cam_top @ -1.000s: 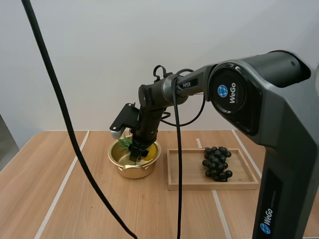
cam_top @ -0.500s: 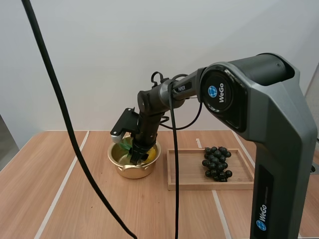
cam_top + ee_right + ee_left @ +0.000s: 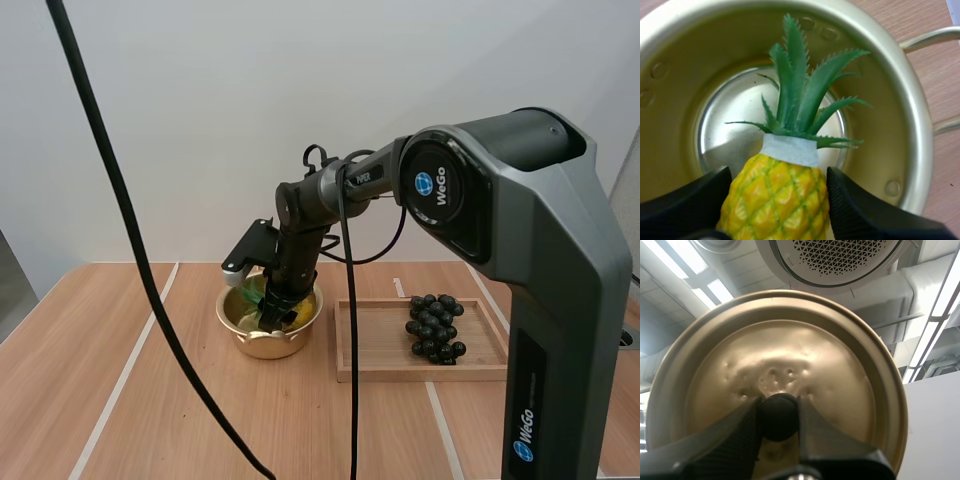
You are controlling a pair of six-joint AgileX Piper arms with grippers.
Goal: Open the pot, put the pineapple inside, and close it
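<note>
A golden pot (image 3: 243, 327) stands open on the wooden table. My right gripper (image 3: 273, 312) reaches down into it, shut on a yellow pineapple (image 3: 294, 318) with green leaves. In the right wrist view the pineapple (image 3: 777, 195) sits pinched between the fingers (image 3: 695, 200), and its leaves point over the shiny floor of the pot (image 3: 675, 125). In the left wrist view my left gripper (image 3: 779, 417) is shut on the black knob (image 3: 779, 415) of the golden lid (image 3: 790, 355), which is held up in the air.
A wooden tray (image 3: 375, 345) lies right of the pot, with a bunch of dark grapes (image 3: 434, 326) in its middle. Bare table stretches to the left of and in front of the pot.
The right arm's near links have shifted left. The gripper with the pineapple has sunk slightly deeper into the pot.
</note>
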